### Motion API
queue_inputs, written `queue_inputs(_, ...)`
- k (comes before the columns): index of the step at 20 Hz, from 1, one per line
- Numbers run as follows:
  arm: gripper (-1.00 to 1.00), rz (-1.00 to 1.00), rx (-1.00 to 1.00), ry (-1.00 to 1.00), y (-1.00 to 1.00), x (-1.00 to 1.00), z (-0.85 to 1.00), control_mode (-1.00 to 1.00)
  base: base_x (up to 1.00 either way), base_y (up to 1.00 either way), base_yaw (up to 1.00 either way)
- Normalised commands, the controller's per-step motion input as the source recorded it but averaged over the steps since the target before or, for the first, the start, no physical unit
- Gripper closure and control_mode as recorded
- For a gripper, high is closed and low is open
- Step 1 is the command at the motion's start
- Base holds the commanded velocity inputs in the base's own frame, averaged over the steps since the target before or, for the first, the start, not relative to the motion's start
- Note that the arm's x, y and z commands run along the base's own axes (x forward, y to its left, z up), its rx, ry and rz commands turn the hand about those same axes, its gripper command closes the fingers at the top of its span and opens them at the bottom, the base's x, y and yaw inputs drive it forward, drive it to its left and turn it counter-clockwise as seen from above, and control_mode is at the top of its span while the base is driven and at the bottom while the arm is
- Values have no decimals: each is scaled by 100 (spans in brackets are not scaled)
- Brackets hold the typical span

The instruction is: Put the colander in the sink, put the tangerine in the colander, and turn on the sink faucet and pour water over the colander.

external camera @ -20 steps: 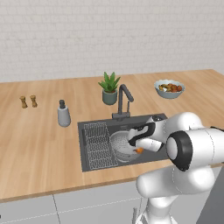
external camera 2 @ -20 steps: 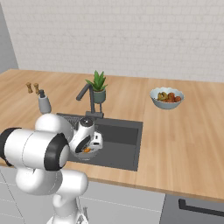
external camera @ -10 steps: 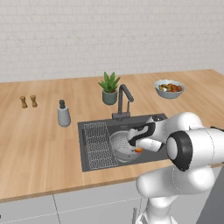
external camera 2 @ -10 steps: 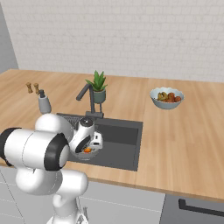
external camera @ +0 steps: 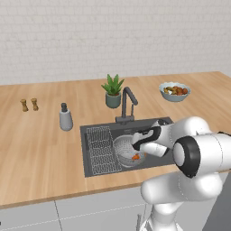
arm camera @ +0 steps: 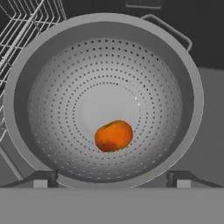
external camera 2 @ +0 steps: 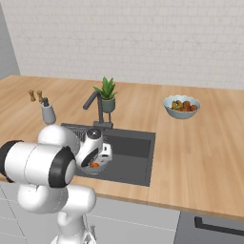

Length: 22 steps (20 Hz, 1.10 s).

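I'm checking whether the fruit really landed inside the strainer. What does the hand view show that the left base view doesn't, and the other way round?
Hand view alone: the perforated inside of the colander, the tangerine lying free on its bottom just off centre, and the gripper open above it.
Left base view alone: the sink faucet, potted plant, fruit bowl, soap dispenser and counter.
Both: colander in the sink, wire rack beside it, tangerine inside.

Reaching forward and down from the base with the white arm bent sharply at the elbow, wrist turned downward, gripper (arm camera: 112, 177) pointing straight down, jaws spread wide apart with nothing between the two dark fingertips (arm camera: 40, 179).
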Motion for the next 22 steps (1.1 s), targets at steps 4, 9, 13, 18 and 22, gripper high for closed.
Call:
queue_inputs(4,-100,0,3,-24,-9,0,23,-100,0,0,0)
queue_inputs(9,-100,0,8,-42,-10,0,53,-100,0,0,0)
queue_inputs(13,-100,0,10,-50,0,0,63,-100,0,0,0)
queue_inputs(18,-100,0,7,-45,-2,0,43,-100,0,0,0)
queue_inputs(22,-100,-3,8,-37,-1,10,34,-100,0,0,0)
